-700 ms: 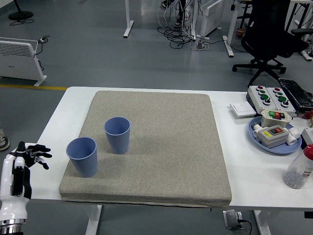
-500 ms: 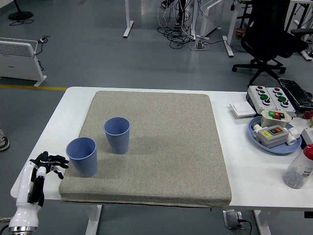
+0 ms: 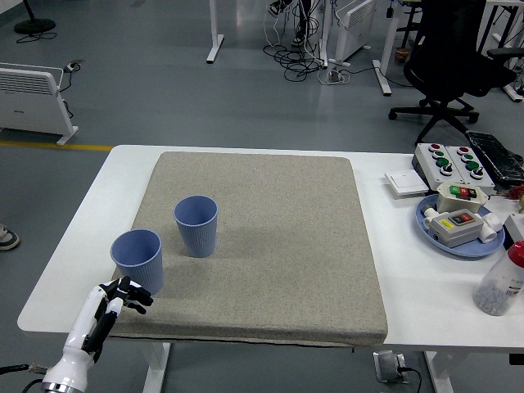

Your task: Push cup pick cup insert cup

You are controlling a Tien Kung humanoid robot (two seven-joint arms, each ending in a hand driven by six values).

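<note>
Left hand (image 3: 115, 301) low at the mat's near-left corner, just short of the near cup (image 3: 137, 261)
Fingers (image 3: 135, 291) loosely spread, holding nothing; near cup upright on the grey mat (image 3: 270, 246), second cup (image 3: 196, 226) upright just beyond and to its right, the two apart; surface (image 3: 426, 303) white; push, pick and insert all appear outstanding; right hand out of view
</note>
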